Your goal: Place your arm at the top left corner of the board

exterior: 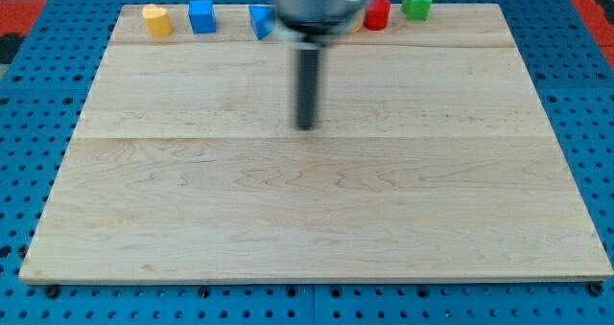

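My tip rests on the wooden board, in its upper middle part. It stands well below the row of blocks along the top edge and touches none of them. The row, from the view's left, holds a yellow block, a blue cube, a blue block partly behind the arm, a red cylinder and a green star-shaped block. The board's top left corner lies far to the left of my tip, just left of the yellow block.
The arm's grey body hides part of the top edge between the blue block and the red cylinder. A blue perforated table surrounds the board on all sides.
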Tool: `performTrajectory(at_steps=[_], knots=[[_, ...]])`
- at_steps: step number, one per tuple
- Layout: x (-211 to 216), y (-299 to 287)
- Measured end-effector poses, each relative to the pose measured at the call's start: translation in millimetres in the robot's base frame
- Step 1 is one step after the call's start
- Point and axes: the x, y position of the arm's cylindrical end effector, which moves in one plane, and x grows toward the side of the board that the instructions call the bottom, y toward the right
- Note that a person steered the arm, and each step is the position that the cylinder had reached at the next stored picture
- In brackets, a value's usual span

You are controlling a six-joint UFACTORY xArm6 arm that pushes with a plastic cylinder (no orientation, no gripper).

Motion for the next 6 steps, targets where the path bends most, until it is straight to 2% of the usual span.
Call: performTrajectory(at_steps=[1,2,3,4,5,6], knots=[[-27.6,-136.3],[-59.3,-226.1],[-68.2,-229.2],[-121.3,-228.8],[-213.7,-212.4],[-231.7,-206.4]])
